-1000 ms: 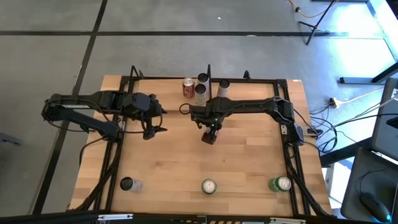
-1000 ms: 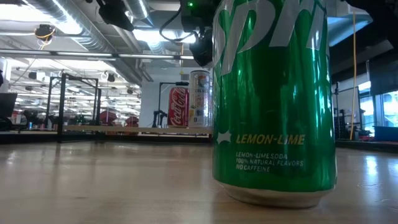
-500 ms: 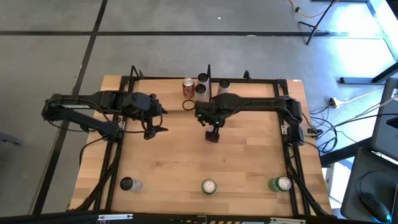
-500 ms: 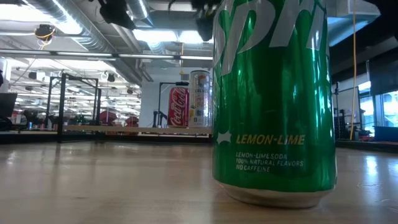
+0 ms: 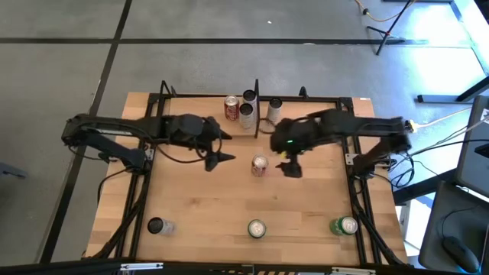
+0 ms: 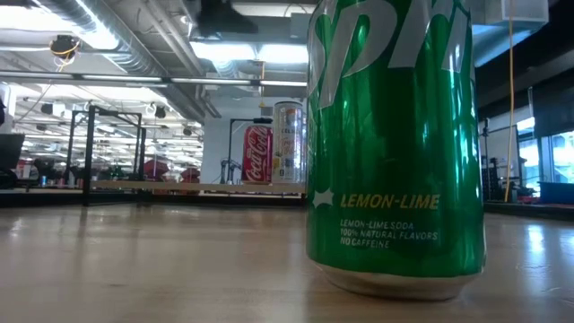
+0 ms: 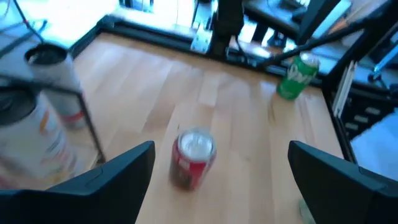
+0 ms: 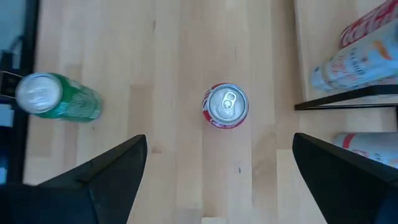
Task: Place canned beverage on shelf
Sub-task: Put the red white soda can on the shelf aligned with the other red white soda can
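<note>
A red can [image 5: 259,165] stands upright on its base mid-table, alone; it also shows in the left wrist view [image 7: 193,155] and from above in the right wrist view [image 8: 225,106]. My left gripper [image 5: 228,147] is open to the can's left, with its fingers [image 7: 127,174] wide apart on either side of the can's line. My right gripper [image 5: 290,166] hangs open just right of the can and above it [image 8: 219,138]. Along the far edge runs the shelf [image 5: 294,105], holding a red cola can [image 6: 258,154] and several pale cans [image 5: 246,114].
Along the near edge stand a dark can [image 5: 157,226], a green-and-white can [image 5: 256,228], which fills the low view, and a green lemon-lime can [image 5: 345,226]. Black frame rods run down both sides of the table. Bare wood lies around the red can.
My right gripper has risen from mid-table and drawn back toward the right edge, uncovering the red can that stands where it was. My left gripper has gone toward the right, nearer the red can, and has tipped a little.
</note>
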